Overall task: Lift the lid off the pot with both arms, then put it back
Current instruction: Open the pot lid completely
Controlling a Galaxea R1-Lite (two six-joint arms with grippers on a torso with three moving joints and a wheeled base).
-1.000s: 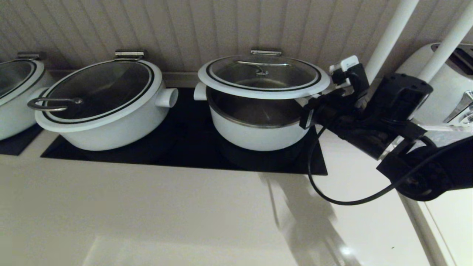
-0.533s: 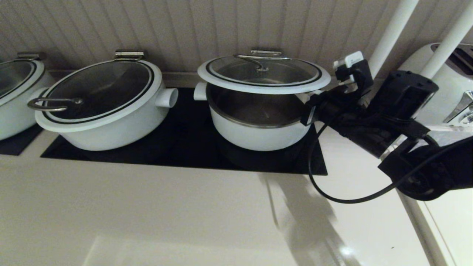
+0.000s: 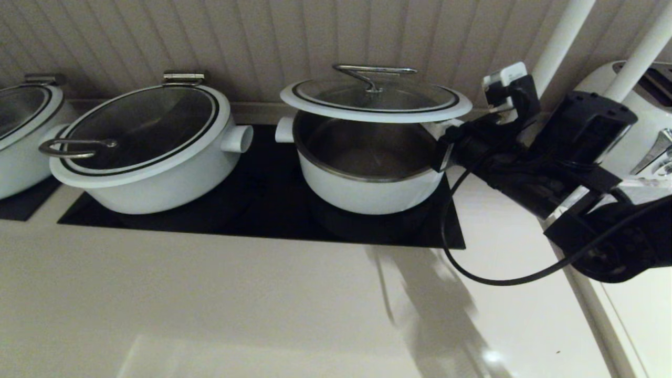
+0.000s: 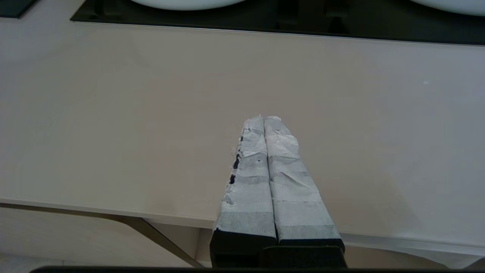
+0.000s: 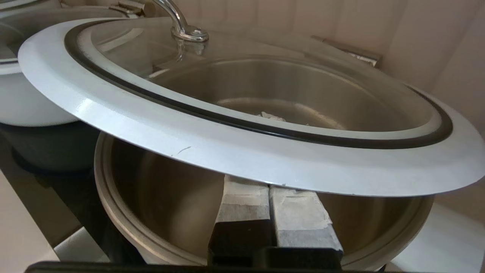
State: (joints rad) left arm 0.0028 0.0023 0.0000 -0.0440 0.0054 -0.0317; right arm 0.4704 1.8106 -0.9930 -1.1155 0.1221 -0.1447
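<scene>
While raised, lid (image 3: 376, 102) tilted front edge up above pot (image 3: 367, 178)

Black jointed right arm (image 3: 530, 157), looping black cable (image 3: 493, 283), small white camera box (image 3: 505, 75), white taped, creased fingers (image 4: 280, 167) on black bases, frayed tape edges

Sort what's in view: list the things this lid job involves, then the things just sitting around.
In the job:
lid, raised above the pot
pot, open
right gripper, fingers shut together under the lid's rim
left gripper, shut over the bare counter, away from the pot

Just there:
oval pot, lid on
second oval pot at the left edge
toaster
</scene>
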